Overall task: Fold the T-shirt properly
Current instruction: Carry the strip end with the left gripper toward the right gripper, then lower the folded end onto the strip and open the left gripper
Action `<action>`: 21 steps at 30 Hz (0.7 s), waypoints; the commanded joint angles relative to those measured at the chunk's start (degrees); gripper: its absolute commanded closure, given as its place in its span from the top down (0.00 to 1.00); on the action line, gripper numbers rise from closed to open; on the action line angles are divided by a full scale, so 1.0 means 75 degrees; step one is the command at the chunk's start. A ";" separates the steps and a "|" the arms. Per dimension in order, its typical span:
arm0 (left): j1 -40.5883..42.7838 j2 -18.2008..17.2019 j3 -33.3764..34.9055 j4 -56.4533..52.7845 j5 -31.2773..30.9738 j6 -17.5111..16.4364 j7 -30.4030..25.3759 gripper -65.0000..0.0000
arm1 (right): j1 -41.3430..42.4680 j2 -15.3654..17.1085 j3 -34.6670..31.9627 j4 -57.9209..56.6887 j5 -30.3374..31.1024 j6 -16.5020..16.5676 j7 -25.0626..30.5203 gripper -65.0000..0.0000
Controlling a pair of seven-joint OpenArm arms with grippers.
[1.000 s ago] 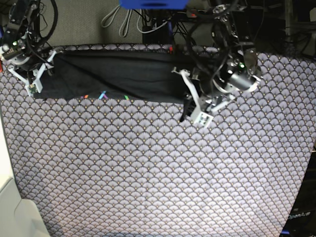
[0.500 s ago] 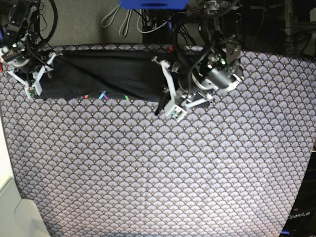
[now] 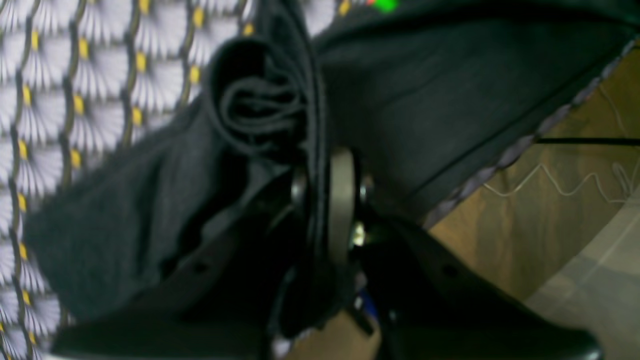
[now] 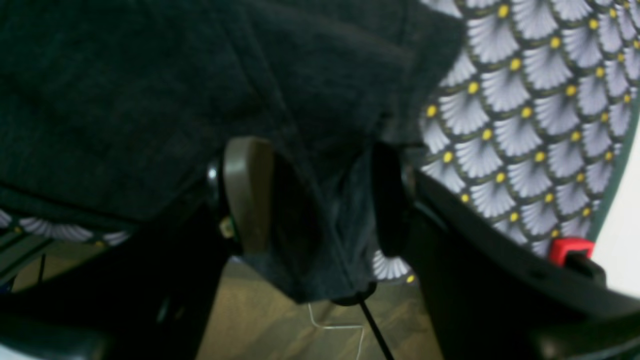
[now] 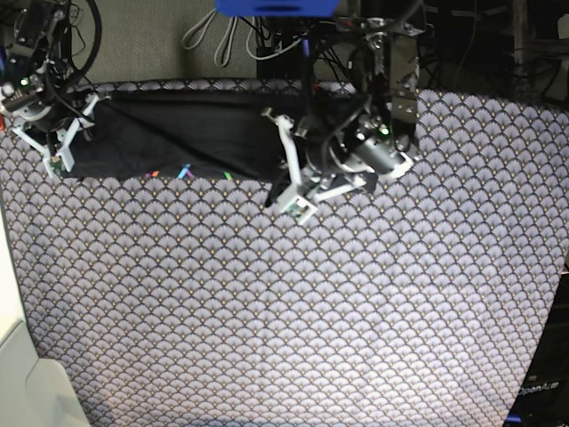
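T-shirt (image 5: pixel 187 133): we see a dark charcoal cloth lying in a long band across the far edge of the table, with small coloured marks (image 5: pixel 184 171) peeking out along its near edge.
Table cover (image 5: pixel 284 302): we see grey scallop-patterned fabric with yellow dots.
Left gripper (image 5: pixel 286 189): near the middle of the far edge, at the band's end; in the wrist view we see its jaws (image 3: pixel 325 210) pinched tight on bunched cloth.
Right gripper (image 5: pixel 59 158): at the band's other end; in its wrist view a hanging fold of the shirt (image 4: pixel 320 210) sits between pads that stand apart, so we cannot tell whether it grips.
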 commanded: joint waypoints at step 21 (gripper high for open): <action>-0.0253 0.0077 0.0930 -0.0209 -0.0133 -0.0010 -0.0517 0.26 | 0.0021 0.0119 0.0052 0.0114 0.0033 -0.0030 0.0095 0.50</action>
